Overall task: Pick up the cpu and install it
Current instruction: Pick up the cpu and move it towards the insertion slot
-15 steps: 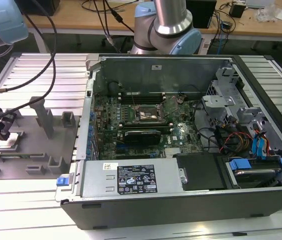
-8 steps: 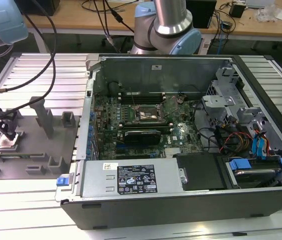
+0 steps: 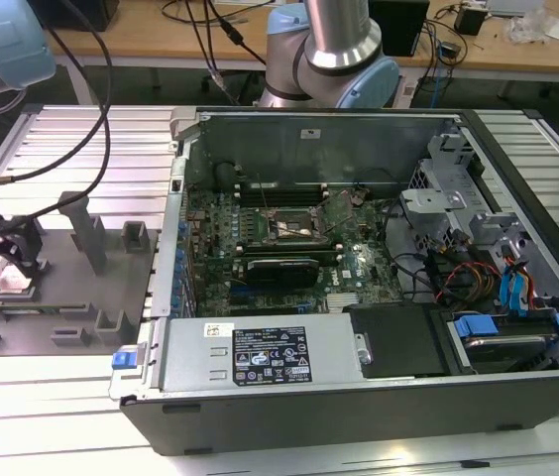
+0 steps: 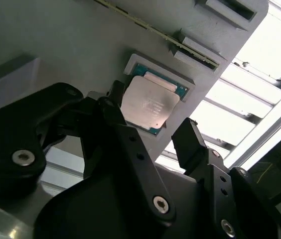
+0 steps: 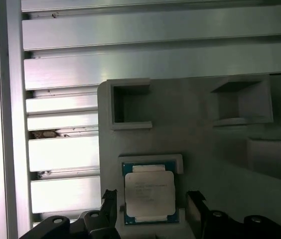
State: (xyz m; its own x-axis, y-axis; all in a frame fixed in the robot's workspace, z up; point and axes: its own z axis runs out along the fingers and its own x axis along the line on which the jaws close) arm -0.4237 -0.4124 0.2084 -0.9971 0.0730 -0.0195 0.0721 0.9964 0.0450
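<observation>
- Hovering at the exterior view's left, the fingers (image 5: pixel 109 206) stand spread, one each side of the cpu (image 5: pixel 149 194), which lies flat in its pocket on the holder (image 5: pixel 205 139).
- Closing off-centre could, I'd judge, tilt or jam it against the pocket rim.
- Further right, the socket (image 3: pixel 294 226) sits inside the case (image 3: pixel 408 416); a skewed grip risks bent contacts.

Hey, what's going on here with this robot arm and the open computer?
The arm's gripper hangs over the cpu, which lies in its recess on the grey holder plate beside the open computer case. Its fingers stand open on either side of the chip, so nothing is picked up yet.
</observation>
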